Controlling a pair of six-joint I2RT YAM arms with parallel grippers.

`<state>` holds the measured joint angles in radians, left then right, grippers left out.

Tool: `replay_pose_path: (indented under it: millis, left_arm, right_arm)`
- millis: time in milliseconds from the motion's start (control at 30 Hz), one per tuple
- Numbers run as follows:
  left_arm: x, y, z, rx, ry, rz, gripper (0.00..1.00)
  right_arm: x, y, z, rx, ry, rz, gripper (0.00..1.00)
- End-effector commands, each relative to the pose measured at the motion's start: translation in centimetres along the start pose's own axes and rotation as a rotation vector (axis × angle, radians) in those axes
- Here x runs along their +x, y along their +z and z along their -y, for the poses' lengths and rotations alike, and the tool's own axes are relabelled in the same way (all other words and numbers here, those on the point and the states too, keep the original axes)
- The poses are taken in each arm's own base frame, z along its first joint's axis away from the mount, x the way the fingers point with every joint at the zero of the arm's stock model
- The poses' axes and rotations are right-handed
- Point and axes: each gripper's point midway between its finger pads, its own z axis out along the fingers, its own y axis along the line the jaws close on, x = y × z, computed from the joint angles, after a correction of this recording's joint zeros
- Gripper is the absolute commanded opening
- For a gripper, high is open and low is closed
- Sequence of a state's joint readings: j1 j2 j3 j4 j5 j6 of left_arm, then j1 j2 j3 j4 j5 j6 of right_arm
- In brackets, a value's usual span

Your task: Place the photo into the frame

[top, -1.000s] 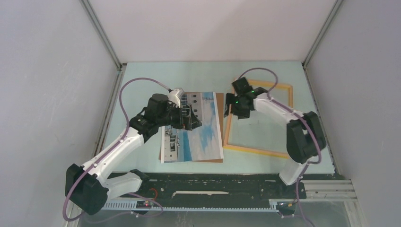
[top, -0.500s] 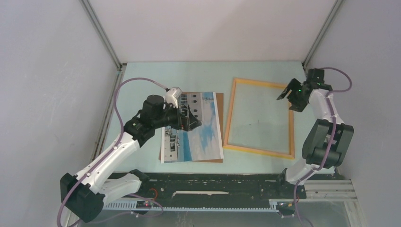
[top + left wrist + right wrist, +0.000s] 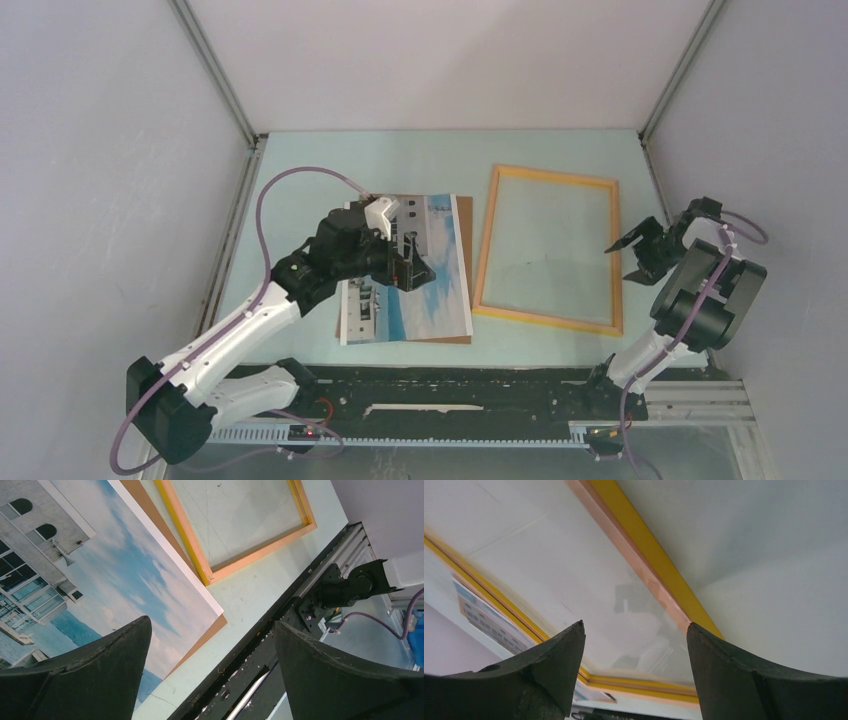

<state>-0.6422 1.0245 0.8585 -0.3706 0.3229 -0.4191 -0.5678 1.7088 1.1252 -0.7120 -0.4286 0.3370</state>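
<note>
The photo (image 3: pixel 432 283), a white building against blue sky, lies flat on a brown backing board (image 3: pixel 464 215) left of centre; it also shows in the left wrist view (image 3: pixel 115 580). The yellow-orange frame (image 3: pixel 548 318) with its clear pane lies flat to the right of it, and shows in the left wrist view (image 3: pixel 185 535) and the right wrist view (image 3: pixel 644 545). My left gripper (image 3: pixel 410 268) is open and empty, hovering over the photo's middle. My right gripper (image 3: pixel 630 258) is open and empty, just off the frame's right edge.
The backing board's corner (image 3: pixel 212 630) sticks out under the photo near the front. A black rail (image 3: pixel 450 385) runs along the table's near edge. White enclosure walls stand close on the left, back and right; the right arm's elbow (image 3: pixel 715 290) is near the right wall.
My right gripper swung from the frame's top left, across its top right corner, to beside its right edge. My left gripper shifted slightly towards the photo's middle. Photo and frame stayed put.
</note>
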Motion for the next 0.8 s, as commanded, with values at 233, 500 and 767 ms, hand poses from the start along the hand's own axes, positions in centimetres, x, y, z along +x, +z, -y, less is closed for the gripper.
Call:
replay_pose_path:
  millis: [233, 500, 767]
  left_arm:
    - [-0.4, -0.5, 0.3, -0.017, 0.060, 0.024, 1.00]
    - [-0.5, -0.7, 0.5, -0.011, 0.062, 0.031, 1.00]
    - [-0.7, -1.0, 0.3, -0.023, 0.073, 0.046, 1.00]
  right_arm:
    - [2.5, -1.7, 4.3, 0.083, 0.009, 0.071, 0.82]
    - [2.1, -2.8, 5.0, 0.106, 0.045, 0.132, 0.83]
    - [3.4, -0.7, 6.8, 0.147, 0.073, 0.055, 0.75]
